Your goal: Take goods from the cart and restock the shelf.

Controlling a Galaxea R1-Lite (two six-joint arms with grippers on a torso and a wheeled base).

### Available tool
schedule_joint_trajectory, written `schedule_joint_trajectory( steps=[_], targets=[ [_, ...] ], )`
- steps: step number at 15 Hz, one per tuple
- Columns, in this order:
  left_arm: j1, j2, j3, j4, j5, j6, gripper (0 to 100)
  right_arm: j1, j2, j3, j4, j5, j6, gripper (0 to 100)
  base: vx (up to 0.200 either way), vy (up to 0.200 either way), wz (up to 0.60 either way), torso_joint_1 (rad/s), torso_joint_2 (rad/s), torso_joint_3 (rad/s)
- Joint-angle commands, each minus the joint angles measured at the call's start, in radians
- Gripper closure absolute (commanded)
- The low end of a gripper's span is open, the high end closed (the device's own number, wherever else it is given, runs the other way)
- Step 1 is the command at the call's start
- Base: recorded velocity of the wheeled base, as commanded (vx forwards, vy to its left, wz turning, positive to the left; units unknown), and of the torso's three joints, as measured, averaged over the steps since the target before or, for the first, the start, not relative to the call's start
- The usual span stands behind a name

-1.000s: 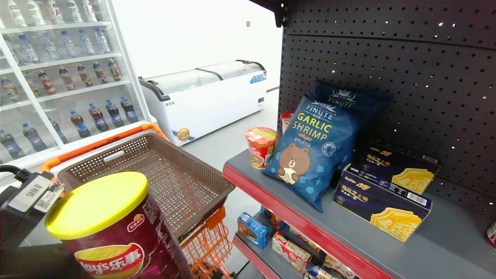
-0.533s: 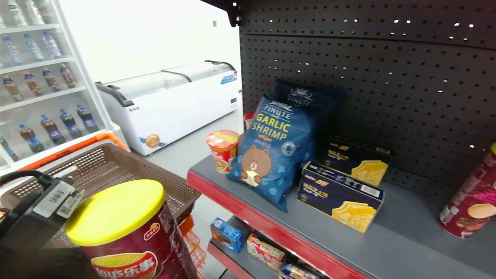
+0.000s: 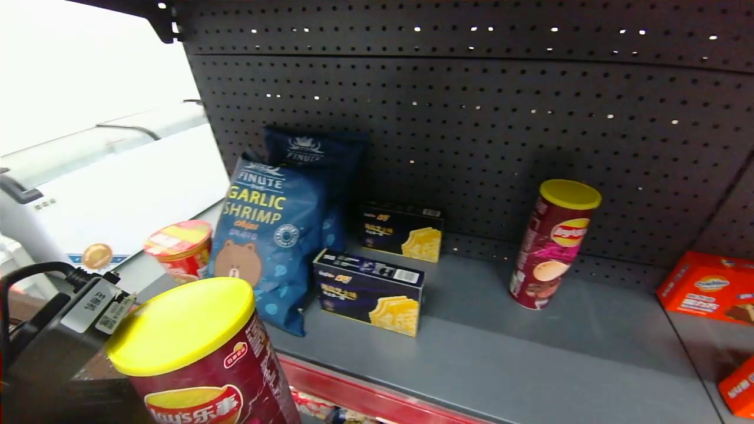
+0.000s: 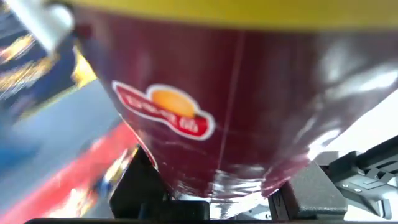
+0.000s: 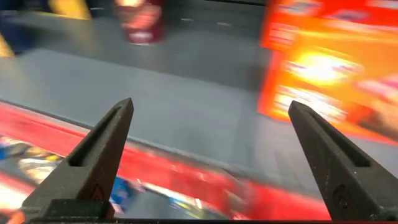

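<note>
Shelf (image 3: 530, 353) now fills the swung view; left fingers (image 4: 134, 190) apparently grip the can (image 3: 194, 353), right fingers (image 5: 93, 162) spread.

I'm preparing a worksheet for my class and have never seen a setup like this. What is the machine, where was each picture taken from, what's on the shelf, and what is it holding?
It is a wheeled robot with two arms, restocking a shop shelf. The large picture comes from its head camera; the two smaller ones come from cameras on its wrists. On the shelf are blue chip bags, a noodle cup, two dark boxes, a red can and orange boxes. The left gripper clamps another yellow-lidded can. The right gripper is open and empty.
</note>
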Motion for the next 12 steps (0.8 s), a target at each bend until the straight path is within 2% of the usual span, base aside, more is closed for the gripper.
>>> schedule_joint_trajectory(
  steps=[1, 4, 12],
  targets=[
    [0.000, 0.001, 0.003, 0.000, 0.000, 0.000, 100, 0.001, -0.001, 0.000, -0.001, 0.000, -0.001, 0, 0.000, 0.000, -0.60, -0.007, 0.01, 0.007],
    [0.002, 0.000, 0.004, 0.000, 0.002, 0.000, 100, 0.001, -0.001, 0.000, 0.000, 0.000, -0.001, 0, 0.000, 0.000, -0.60, 0.001, 0.00, 0.002],
    [0.002, -0.005, 0.015, 0.000, 0.002, -0.002, 100, 0.001, -0.001, 0.000, 0.000, 0.000, 0.000, 0, 0.000, 0.000, 0.00, 0.000, 0.00, 0.000]
  ],
)
